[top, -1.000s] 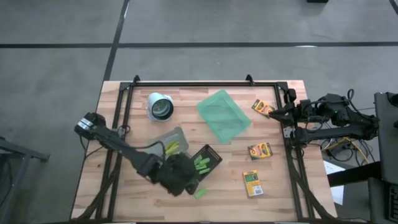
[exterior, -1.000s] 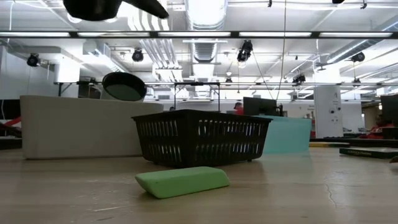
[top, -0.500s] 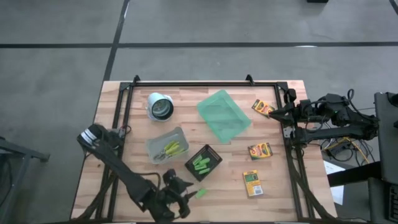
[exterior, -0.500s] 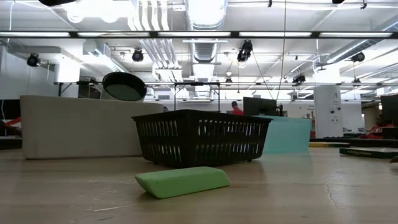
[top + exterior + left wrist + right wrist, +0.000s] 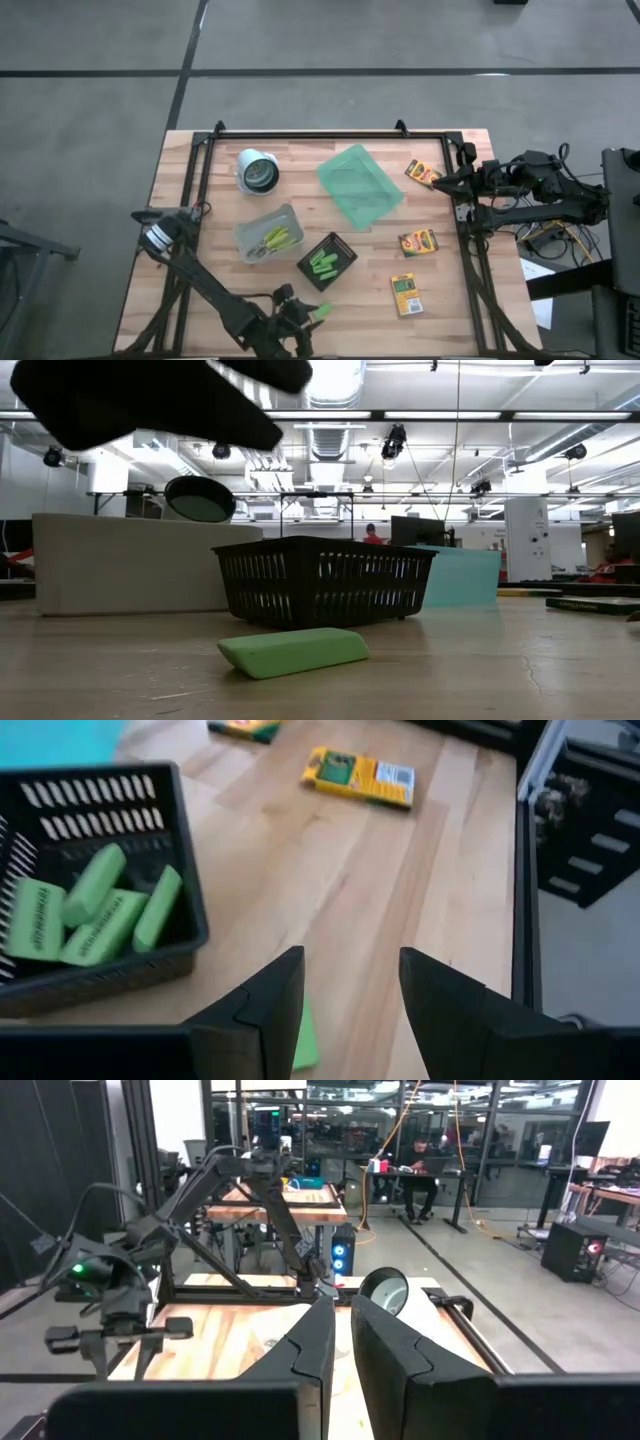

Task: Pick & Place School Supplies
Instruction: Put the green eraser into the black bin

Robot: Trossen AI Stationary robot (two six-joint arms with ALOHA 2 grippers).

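My left gripper is open near the table's near edge, just left of a lone short green stick that lies flat on the wood. In the left wrist view one finger half hides that stick. More green sticks lie in the black basket. Yellow-green scissors sit in the clear bin. Three crayon boxes lie flat on the right side. My right gripper waits shut at the right edge.
A translucent green tray lies mid-table and a white cup lies on its side toward the far left. Black rails frame the table. Bare wood shows between the basket and the nearest crayon box.
My left gripper has swung from over the black basket and clear bin toward the near edge, then a little right toward the lone green stick. In the low view it now shows lower than before. The basket and bin, hidden before, now show in the high view.
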